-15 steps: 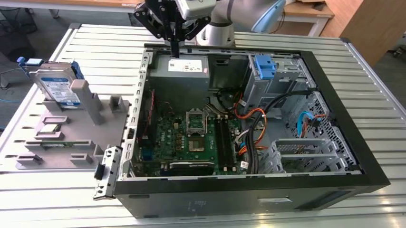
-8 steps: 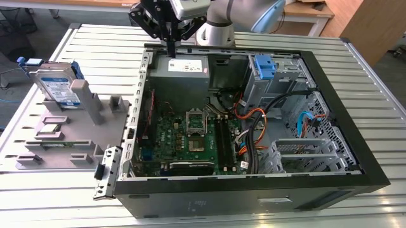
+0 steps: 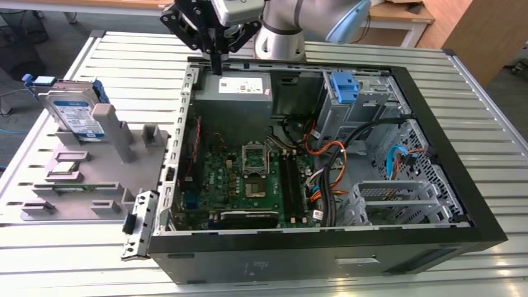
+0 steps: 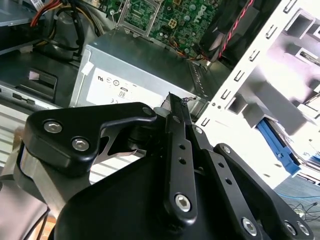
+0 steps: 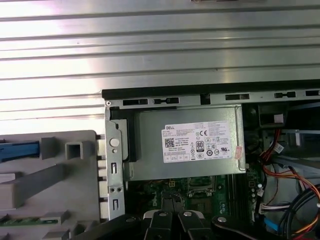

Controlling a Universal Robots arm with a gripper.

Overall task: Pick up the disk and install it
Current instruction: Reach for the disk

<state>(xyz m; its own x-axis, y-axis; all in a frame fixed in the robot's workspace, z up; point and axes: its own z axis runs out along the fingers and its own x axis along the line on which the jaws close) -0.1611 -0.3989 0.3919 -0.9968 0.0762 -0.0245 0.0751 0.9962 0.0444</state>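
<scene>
Your claw (image 3: 216, 68) hangs over the power supply (image 3: 234, 86) inside the open case (image 3: 330, 260), fingers pressed together on nothing. The disk (image 3: 74, 114) is well apart, standing on edge in the grey holder (image 3: 107, 164) on the bench (image 3: 123, 55) — likely so its sides stay free to pinch.

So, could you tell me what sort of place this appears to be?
Probably a robotics lab or workshop: a robot arm hangs over an open computer case on a slatted metal table, and the disk sits in a grey parts fixture beside it.
</scene>
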